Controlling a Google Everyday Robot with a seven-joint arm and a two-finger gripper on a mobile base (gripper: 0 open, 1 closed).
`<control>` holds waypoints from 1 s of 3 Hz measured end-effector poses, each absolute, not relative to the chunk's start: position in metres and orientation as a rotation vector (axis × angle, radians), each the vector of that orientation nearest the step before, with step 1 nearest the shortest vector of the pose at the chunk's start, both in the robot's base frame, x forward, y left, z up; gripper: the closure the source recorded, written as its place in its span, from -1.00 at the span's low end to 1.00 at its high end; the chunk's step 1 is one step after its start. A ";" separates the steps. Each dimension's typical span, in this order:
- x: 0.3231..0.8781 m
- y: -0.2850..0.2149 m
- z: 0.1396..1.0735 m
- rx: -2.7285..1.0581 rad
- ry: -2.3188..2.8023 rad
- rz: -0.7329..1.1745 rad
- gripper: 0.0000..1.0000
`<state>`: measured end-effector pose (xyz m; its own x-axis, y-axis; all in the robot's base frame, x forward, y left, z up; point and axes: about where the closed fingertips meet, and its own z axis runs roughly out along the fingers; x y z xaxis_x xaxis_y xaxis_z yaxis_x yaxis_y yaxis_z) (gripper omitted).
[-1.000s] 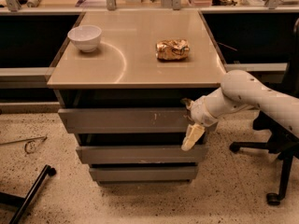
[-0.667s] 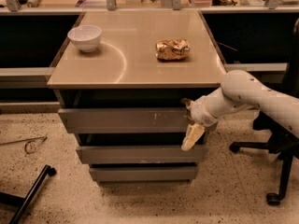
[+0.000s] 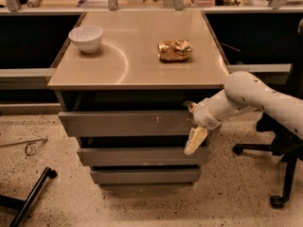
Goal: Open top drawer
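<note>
The top drawer (image 3: 128, 123) is the widest grey front of the cabinet, just under the tan top (image 3: 137, 65). It has pale scratch marks right of centre, and a dark gap shows above it. My gripper (image 3: 193, 125) is at the drawer's right end, at the front's upper edge. Its pale yellowish tip hangs down in front of the drawer face. My white arm (image 3: 251, 96) reaches in from the right.
Two narrower grey drawer fronts sit below, the middle one (image 3: 142, 156) and the bottom one (image 3: 144, 175). A white bowl (image 3: 85, 38) and a crumpled snack bag (image 3: 175, 50) lie on the cabinet top. An office chair base (image 3: 279, 174) stands at the right. A black bar (image 3: 28, 197) lies on the floor at the left.
</note>
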<state>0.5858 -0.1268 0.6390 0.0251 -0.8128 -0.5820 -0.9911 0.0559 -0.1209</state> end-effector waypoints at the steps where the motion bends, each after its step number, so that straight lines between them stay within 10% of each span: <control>1: 0.574 -0.125 0.640 -1.803 1.846 0.484 -1.00; 3: 0.569 -0.122 0.640 -1.815 1.851 0.503 -1.00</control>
